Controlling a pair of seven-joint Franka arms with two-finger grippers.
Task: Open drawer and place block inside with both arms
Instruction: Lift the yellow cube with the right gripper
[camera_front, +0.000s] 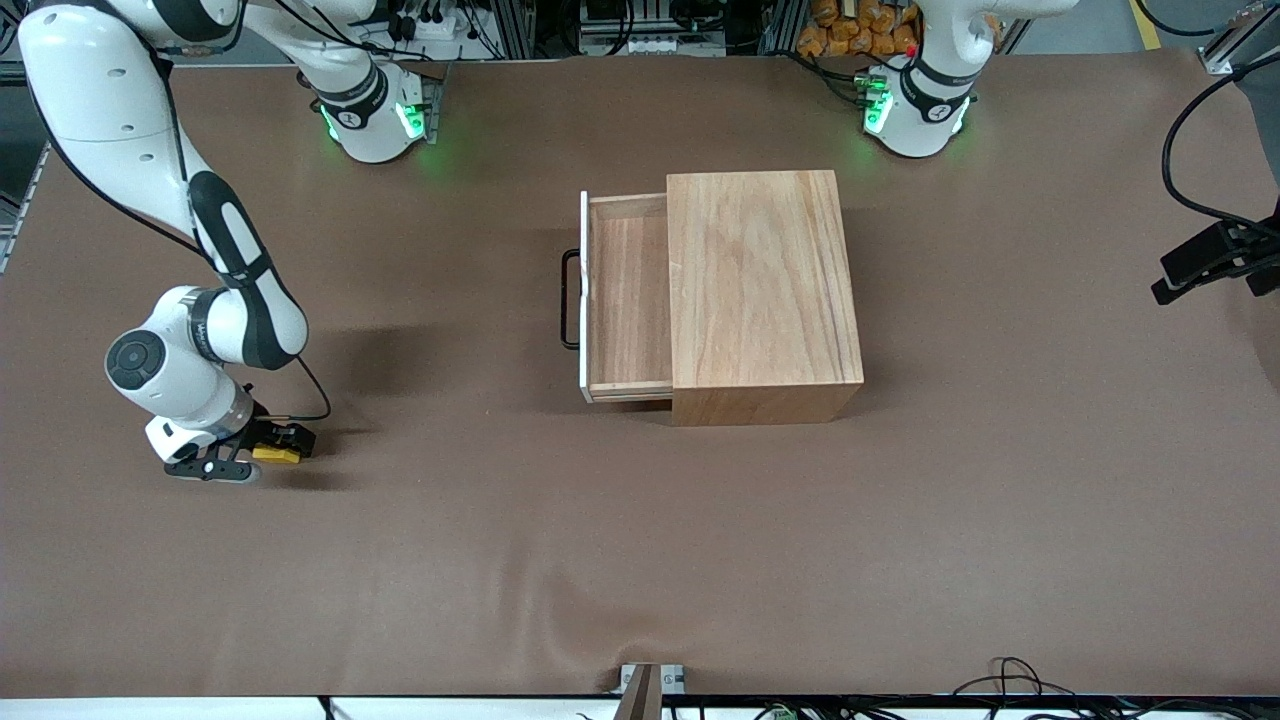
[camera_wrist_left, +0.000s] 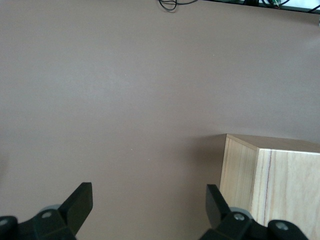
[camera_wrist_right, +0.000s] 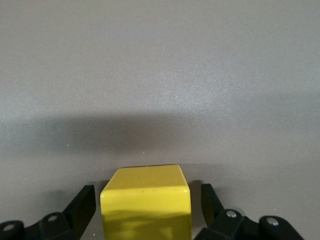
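Table (camera_front: 640, 560): brown covering, bearing all items.
Wooden box (camera_front: 762, 290): mid-table, nearer the left arm's end; one corner seen in the left wrist view (camera_wrist_left: 272, 185).
Drawer (camera_front: 628, 298): pulled partway out toward the right arm's end, tray bare inside, black wire handle (camera_front: 570, 299) on its white front.
Right gripper (camera_front: 268, 455): low at the table surface toward the right arm's end, well apart from the box, nearer the front camera than the drawer. Jaws spread, one finger (camera_wrist_right: 80, 207) on each flank of the block, narrow gaps visible both sides; not pinching.
Left gripper (camera_wrist_left: 149, 205): raised at the left arm's end, waiting; jaws spread wide, holding nothing.
Block (camera_front: 276, 455): yellow, resting on the table, centred between the right jaws (camera_wrist_right: 145, 202).
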